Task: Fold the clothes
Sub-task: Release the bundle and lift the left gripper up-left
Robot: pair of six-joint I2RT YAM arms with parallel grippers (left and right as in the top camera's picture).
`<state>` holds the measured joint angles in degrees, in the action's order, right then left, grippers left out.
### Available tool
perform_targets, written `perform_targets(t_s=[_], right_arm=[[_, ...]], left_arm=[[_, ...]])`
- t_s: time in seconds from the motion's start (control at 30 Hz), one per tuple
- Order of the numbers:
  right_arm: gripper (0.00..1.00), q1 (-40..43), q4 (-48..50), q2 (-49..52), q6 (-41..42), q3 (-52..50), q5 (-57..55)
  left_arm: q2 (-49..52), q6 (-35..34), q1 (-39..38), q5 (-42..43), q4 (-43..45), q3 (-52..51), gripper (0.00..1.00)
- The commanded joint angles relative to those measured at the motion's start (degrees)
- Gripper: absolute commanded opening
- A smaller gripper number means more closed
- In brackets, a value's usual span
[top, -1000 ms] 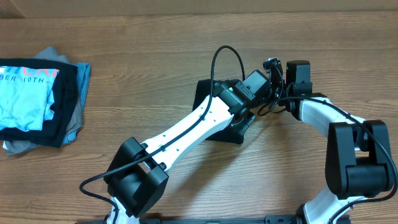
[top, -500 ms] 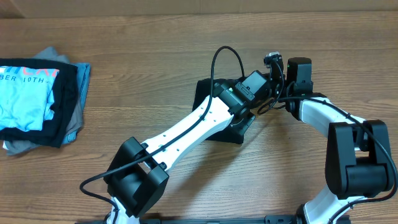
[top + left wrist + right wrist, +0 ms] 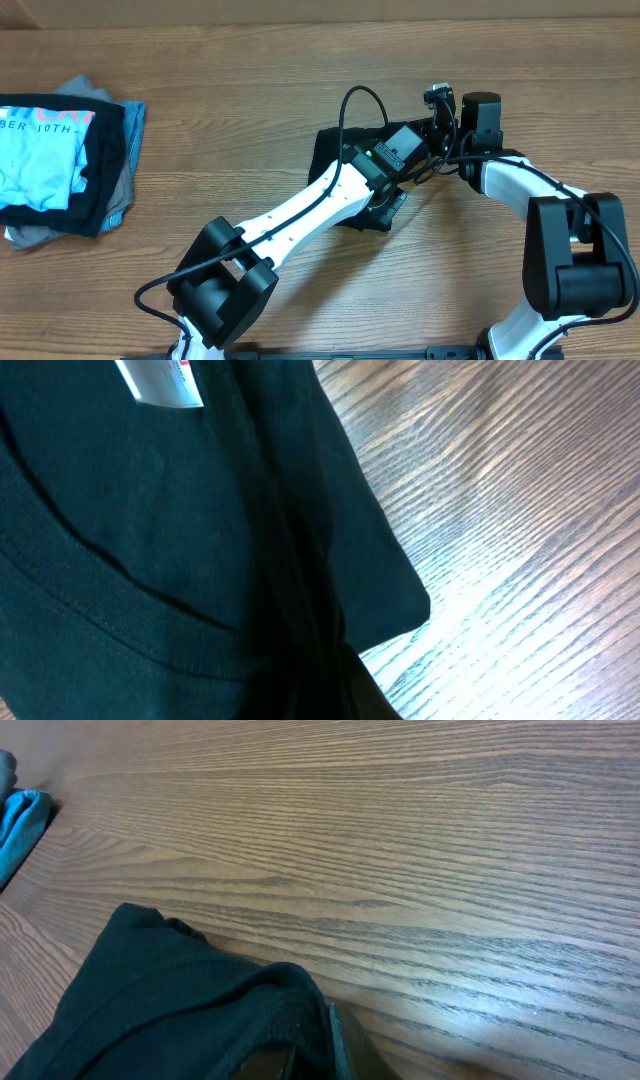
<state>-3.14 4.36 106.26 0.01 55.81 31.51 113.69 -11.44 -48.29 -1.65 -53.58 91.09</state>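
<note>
Black T-shirt point(image 3: 335, 150), bunched mid-table

Wooden table point(image 3: 250, 80), viewed from straight above. Black clothes point(image 3: 327, 150) bunched in a compact dark heap a little right of the middle, largely covered by the wrist of the left arm point(image 3: 300, 215) — white, slanting up from the near edge. Right arm point(image 3: 510, 180) curling in from the near right corner, black wrist close beside the left one, just past the heap's right side. By the left edge, well apart — a folded pile point(image 3: 95, 215): light blue T-shirt point(image 3: 35, 160) with white lettering on top, black layer point(image 3: 100, 170) and grey garment point(image 3: 120, 205) showing beneath.
</note>
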Motion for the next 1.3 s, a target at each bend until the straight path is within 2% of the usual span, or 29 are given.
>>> perform_targets(t_s=[0.0,0.03,0.13,0.2,0.23,0.37,0.5,0.67,0.8,0.83,0.9,1.07,1.27], right_arm=[[0.12,0.2,0.7,0.3,-0.1,-0.1,-1.5],[0.15,0.2,0.7,0.3,-0.1,-0.1,-1.5],[0.52,0.2,0.1,0.3,-0.1,-0.1,-1.5],[0.75,0.2,-0.4,0.3,0.0,-0.1,-1.5],[0.79,0.2,-0.6,0.3,0.0,-0.1,-1.5],[0.85,0.5,-1.1,0.3,0.3,-0.1,-1.5],[0.89,2.1,-1.9,-0.5,3.3,0.1,-1.3],[0.92,6.0,-5.3,-4.0,5.2,0.1,-0.3],[0.98,10.2,-8.4,-6.7,9.5,0.1,-0.4],[1.00,11.0,-8.9,-6.9,10.6,0.1,-0.4],[1.00,12.8,-10.0,-6.9,12.1,0.1,-0.4],[1.00,16.1,-14.0,-6.9,12.1,0.1,-0.6],[1.00,17.1,-16.7,-6.9,12.0,0.1,-2.6]], left_arm=[[0.4,0.7,-0.5,2.8,-0.1,-1.0,0.33],[0.4,0.7,-0.5,3.1,0.0,-1.0,0.36],[0.4,0.7,-0.5,4.6,0.7,-1.0,0.58],[0.4,0.7,-0.5,4.7,1.2,-0.8,0.58],[0.4,0.7,-0.5,4.7,1.2,-0.3,0.57],[0.4,0.7,-0.5,4.0,-0.2,4.8,0.56],[0.4,0.7,-0.4,0.7,-3.4,11.1,0.39],[0.4,-1.6,0.3,-4.3,-5.3,15.1,0.34],[0.4,-6.2,2.6,-6.9,-5.0,14.4,0.24],[0.4,-7.5,3.5,-6.3,-4.6,13.8,0.20],[0.7,-9.1,5.3,-4.0,-2.8,12.1,0.04],[3.6,-9.2,8.3,3.6,1.8,8.9,0.04],[9.3,-8.8,10.1,18.1,7.7,8.2,0.04]])
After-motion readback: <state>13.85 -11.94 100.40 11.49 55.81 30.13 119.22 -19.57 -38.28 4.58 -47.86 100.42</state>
